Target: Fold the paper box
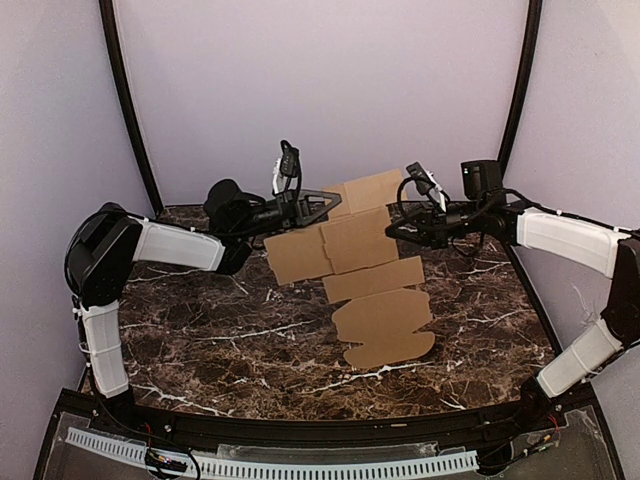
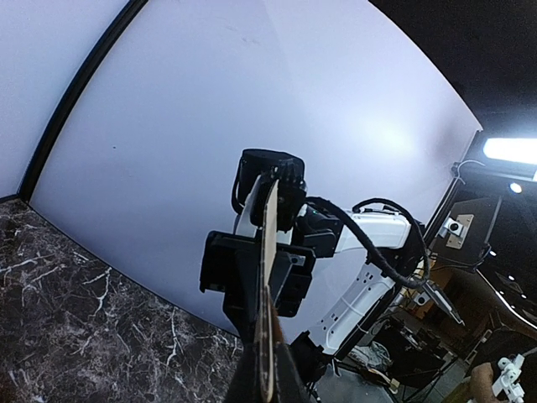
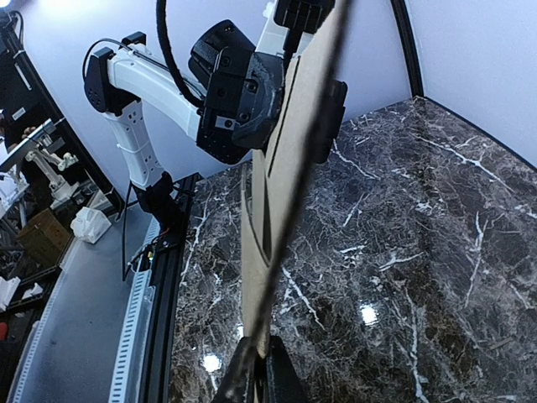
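Paper box (image 1: 360, 245), unfolded sheet: judged light, thin, floppy at creases. Its left edge pinched by left gripper (image 1: 333, 201), right edge by right gripper (image 1: 392, 233); hold near creases advised.

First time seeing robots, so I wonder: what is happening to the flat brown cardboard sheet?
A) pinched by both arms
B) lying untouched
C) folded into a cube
A: the left gripper and right gripper each pinch an edge of the flat brown cardboard sheet.

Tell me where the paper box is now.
Top view: the paper box, a flat sheet, is over the table centre, pinched between the left gripper and right gripper.
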